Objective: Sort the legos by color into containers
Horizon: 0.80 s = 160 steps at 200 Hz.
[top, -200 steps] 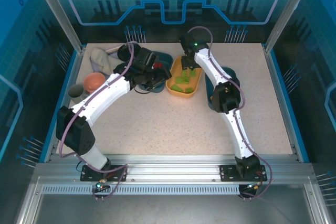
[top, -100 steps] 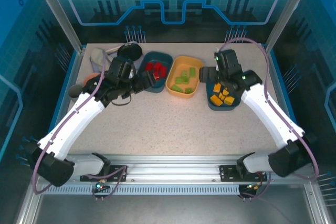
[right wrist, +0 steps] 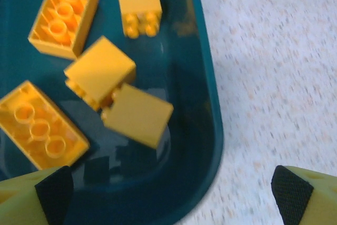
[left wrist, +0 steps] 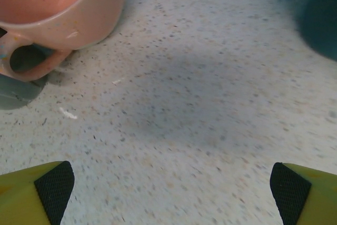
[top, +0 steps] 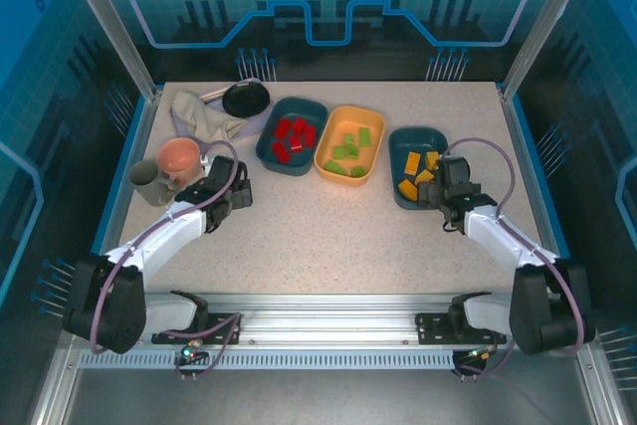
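The left gripper's (left wrist: 168, 188) fingers (left wrist: 54, 184) stand wide apart and empty over bare table (left wrist: 200, 104), with a pink mug (left wrist: 58, 9) at 10 o'clock in its wrist view. The right gripper's (right wrist: 174, 188) fingers (right wrist: 52, 189) are likewise spread wide, holding nothing, above the near corner of the right teal tub (right wrist: 205, 130). Five orange-yellow legos (right wrist: 100, 72) lie inside it, toward 10 o'clock. From above, the yellow tub (top: 370, 171) with the green legos (top: 348, 151) sits at 9 o'clock of that tub. The left teal tub (top: 271, 151) with the red legos (top: 292, 138) touches it farther toward 9 o'clock.
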Each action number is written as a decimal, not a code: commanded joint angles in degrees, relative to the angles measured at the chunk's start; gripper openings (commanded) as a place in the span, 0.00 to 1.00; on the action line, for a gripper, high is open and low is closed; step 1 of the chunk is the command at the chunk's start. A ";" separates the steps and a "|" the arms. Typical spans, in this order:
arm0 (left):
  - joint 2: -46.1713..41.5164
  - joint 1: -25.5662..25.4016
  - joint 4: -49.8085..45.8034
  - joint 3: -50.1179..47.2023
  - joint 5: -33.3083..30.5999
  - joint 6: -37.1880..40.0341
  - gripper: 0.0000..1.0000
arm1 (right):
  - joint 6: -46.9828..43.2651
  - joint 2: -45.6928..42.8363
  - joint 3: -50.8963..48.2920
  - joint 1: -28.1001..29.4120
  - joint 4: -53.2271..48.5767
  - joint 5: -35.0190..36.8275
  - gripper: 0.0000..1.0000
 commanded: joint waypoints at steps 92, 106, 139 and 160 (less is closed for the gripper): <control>15.18 14.58 43.53 -5.55 21.85 14.69 0.99 | -10.26 14.03 -4.59 -4.59 40.76 -15.64 1.00; 13.26 14.59 50.29 -10.64 23.07 15.16 0.99 | -10.68 12.73 -9.88 -5.05 49.02 -18.22 1.00; 14.04 13.94 67.12 -19.16 17.23 13.69 0.99 | -10.06 14.18 -14.59 -5.24 58.92 -17.10 1.00; 14.01 13.45 65.97 -18.68 16.45 13.96 0.99 | -10.35 14.20 -13.40 -4.64 56.25 -15.97 1.00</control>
